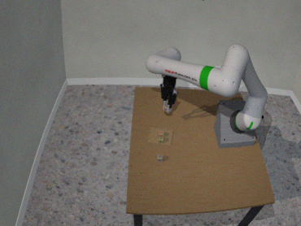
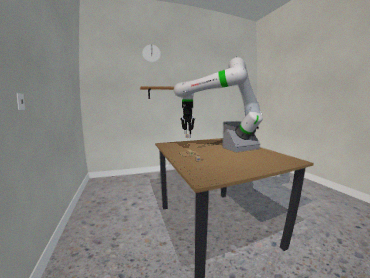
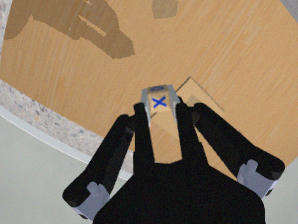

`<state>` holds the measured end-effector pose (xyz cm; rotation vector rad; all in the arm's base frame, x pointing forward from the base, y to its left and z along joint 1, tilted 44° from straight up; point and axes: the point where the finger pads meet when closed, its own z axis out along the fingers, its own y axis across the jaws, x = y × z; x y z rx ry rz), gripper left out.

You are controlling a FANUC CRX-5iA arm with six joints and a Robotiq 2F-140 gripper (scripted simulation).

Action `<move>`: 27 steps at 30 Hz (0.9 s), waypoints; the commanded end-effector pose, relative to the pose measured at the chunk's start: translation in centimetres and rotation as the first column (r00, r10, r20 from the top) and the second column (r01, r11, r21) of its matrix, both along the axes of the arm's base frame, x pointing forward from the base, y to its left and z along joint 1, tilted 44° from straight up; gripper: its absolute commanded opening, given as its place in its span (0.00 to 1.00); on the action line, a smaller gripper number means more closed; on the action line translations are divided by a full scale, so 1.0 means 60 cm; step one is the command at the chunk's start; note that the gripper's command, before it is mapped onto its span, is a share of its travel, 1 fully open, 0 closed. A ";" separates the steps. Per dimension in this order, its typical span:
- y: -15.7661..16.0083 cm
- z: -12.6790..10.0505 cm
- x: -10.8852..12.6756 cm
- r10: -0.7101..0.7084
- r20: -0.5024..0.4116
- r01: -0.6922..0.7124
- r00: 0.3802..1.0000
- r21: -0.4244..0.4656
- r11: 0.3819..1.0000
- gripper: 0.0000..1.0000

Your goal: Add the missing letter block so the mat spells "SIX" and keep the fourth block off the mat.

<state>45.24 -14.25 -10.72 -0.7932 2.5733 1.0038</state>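
My gripper [image 3: 158,94] is shut on a pale block with a blue X [image 3: 158,102] on its face. It holds the block high above the table's far part, seen in the top view [image 1: 167,106] and the exterior view [image 2: 187,132]. The tan mat [image 1: 161,136] lies left of the table's middle with two small blocks [image 1: 161,136] on it, close together. A corner of the mat [image 3: 193,90] shows behind the fingers in the wrist view. A fourth block [image 1: 160,157] lies on the table off the mat, nearer the front.
The arm's grey base [image 1: 236,130] stands at the table's right side. The table edge and the speckled floor [image 3: 40,123] are left of the gripper in the wrist view. A wall shelf [image 2: 157,88] and a clock [image 2: 151,52] are on the back wall.
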 end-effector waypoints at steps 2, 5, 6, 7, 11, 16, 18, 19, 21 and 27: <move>0.015 0.017 0.016 0.121 0.119 -0.121 0.985 -0.014 0.993 0.16; 0.025 0.026 0.024 0.188 0.181 -0.186 0.965 -0.027 0.982 0.16; 0.028 0.029 0.027 0.210 0.201 -0.207 0.957 -0.033 0.978 0.16; 0.031 0.032 0.030 0.232 0.222 -0.229 0.947 -0.039 0.973 0.16; 0.043 0.044 0.040 0.309 0.293 -0.304 0.905 -0.065 0.950 0.16; 0.058 0.059 0.052 0.404 0.380 -0.395 0.832 -0.106 0.913 0.16; 0.065 0.066 0.057 0.442 0.414 -0.431 0.796 -0.126 0.894 0.16; 0.069 0.069 0.059 0.460 0.430 -0.448 0.777 -0.136 0.884 0.16; 0.075 0.075 0.064 0.495 0.462 -0.481 0.735 -0.158 0.862 0.16; 0.086 0.085 0.071 0.543 0.504 -0.525 0.672 -0.192 0.829 0.16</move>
